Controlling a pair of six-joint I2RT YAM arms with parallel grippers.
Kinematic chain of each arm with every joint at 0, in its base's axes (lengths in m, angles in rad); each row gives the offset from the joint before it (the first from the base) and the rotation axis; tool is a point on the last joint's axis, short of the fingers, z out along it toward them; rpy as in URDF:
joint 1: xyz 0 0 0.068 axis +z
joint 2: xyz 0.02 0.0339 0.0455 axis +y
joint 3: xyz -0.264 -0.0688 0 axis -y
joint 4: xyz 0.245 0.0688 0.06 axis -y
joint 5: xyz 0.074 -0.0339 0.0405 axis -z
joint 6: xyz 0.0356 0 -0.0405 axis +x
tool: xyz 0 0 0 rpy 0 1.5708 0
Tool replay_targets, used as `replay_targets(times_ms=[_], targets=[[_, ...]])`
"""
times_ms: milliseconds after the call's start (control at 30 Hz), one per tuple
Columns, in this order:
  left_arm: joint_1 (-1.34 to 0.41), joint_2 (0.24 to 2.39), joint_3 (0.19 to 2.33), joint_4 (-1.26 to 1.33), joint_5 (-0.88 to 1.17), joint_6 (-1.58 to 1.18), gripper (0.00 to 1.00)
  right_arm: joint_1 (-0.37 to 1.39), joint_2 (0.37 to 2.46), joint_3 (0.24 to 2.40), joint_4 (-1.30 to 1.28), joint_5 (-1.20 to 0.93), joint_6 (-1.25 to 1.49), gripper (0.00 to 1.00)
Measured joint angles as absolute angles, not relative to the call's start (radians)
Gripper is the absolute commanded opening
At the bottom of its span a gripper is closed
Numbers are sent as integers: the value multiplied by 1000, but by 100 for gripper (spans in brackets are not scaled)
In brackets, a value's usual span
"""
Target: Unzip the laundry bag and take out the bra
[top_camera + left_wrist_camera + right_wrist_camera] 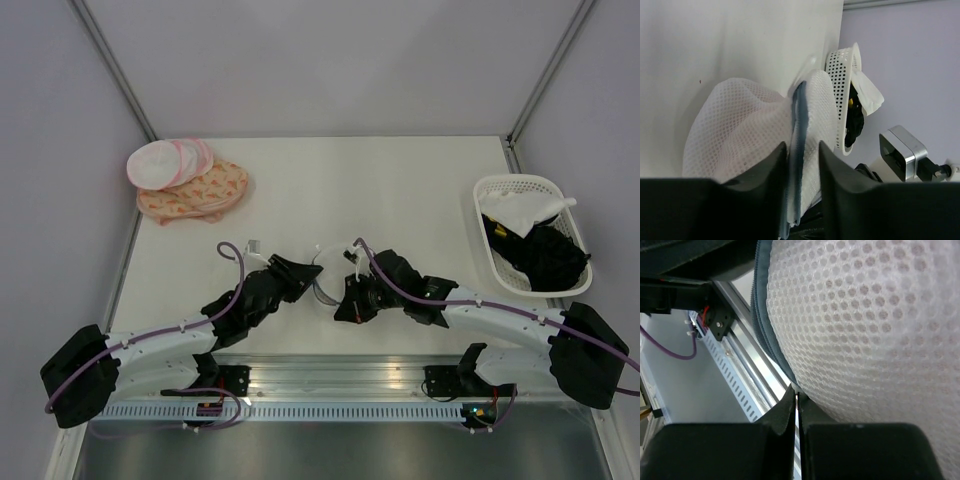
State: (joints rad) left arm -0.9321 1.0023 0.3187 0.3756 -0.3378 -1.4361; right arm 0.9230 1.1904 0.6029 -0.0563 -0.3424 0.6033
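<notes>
Closest to us, the right fingers (790, 407) are pressed almost together, with only a sliver of light between them. Their tips sit right at the edge of the laundry bag (865, 330), where the mesh meets the dark zipper rim (762, 315). We judge they are pinching something thin there, though the slider itself is out of sight. The left fingers (780, 157) stand a narrow gap apart with the rim running up between them and mesh bulging on either side, so they seem clamped on that seam. From above, the bag is held just over the middle of the worktop (400, 190), between the two arms. We expect it to be light, limp and easily crushed (the mesh folds wherever it is squeezed), so the stiffer rim is the sensible place to hold while the slider is drawn round. The bra is not clearly visible; a faint pinkish tint behind the mesh may be it. We cannot tell how far the zip has opened. Farther off, a white basket (520, 182) of dark and white clothes sits at the right, and white rounds (165, 163) on a patterned cloth (200, 195) at the far left.
</notes>
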Motion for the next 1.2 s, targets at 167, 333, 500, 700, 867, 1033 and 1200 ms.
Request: replay_targets(times_ms=[167, 333, 500, 700, 867, 1033, 1200], targets=[[-926, 989, 319, 374, -333, -1404, 2, 923, 1190, 622, -138, -271, 577, 0], [-902, 967, 319, 361, -313, -1375, 2, 923, 1190, 662, -204, -202, 553, 0], [-850, 966, 319, 356, -247, -1334, 2, 925, 1184, 671, -238, -150, 540, 0], [-708, 965, 327, 341, -89, -1250, 2, 926, 1186, 705, -352, 14, 520, 0], [-572, 997, 393, 294, 144, -1130, 2, 912, 1220, 759, -427, 204, 520, 0], [-524, 1079, 489, 226, 330, -986, 2, 855, 1279, 806, -444, 347, 525, 0], [-490, 1201, 627, 180, 406, -867, 2, 828, 1308, 826, -427, 370, 521, 0]])
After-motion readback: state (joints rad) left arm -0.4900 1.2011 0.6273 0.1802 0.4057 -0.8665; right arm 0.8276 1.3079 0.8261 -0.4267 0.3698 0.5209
